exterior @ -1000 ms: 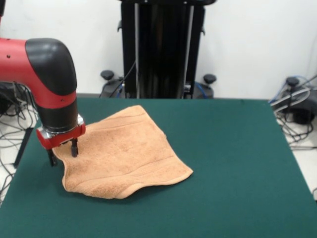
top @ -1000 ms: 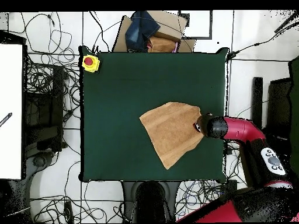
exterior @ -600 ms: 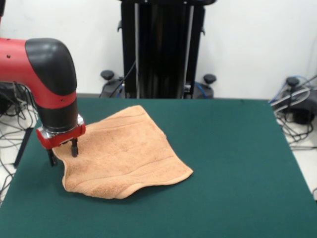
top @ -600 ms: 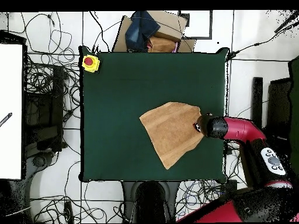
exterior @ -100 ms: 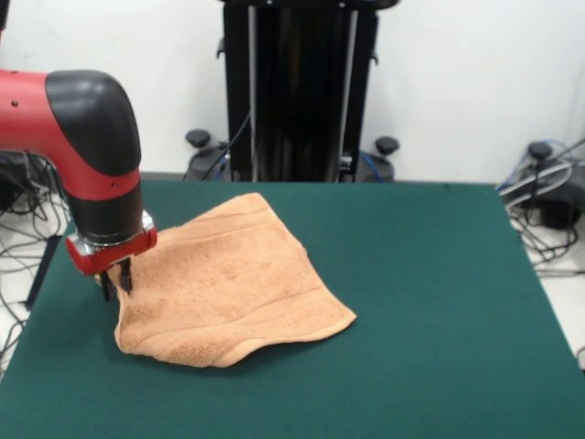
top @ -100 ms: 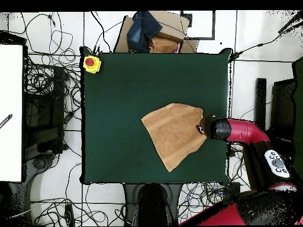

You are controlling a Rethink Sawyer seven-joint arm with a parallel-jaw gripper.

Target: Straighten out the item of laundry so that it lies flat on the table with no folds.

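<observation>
The peach-orange item of laundry [exterior @ -100 ms: 228, 274] lies on the left half of the green table [exterior @ -100 ms: 439, 302], rumpled, with a thick curled edge along its near side. My gripper [exterior @ -100 ms: 116, 280] stands at the towel's left corner, its fingers pinched together on the cloth edge. In the overhead view the towel [top @ -100 ms: 173, 133] is a skewed four-sided shape near the table's [top @ -100 ms: 130, 88] right side, and the gripper [top @ -100 ms: 202, 126] sits at its right corner under the red arm.
A yellow box with a red button [top @ -100 ms: 91, 63] sits on one table corner. A cardboard box with dark cloth [top @ -100 ms: 151, 29] lies beyond the far edge. Cables cover the floor around the table. The towel corner is close to the table's side edge.
The fingers, spread apart over the towel's corner in the earlier frames, have come together on it. The arm and towel have otherwise stayed put.
</observation>
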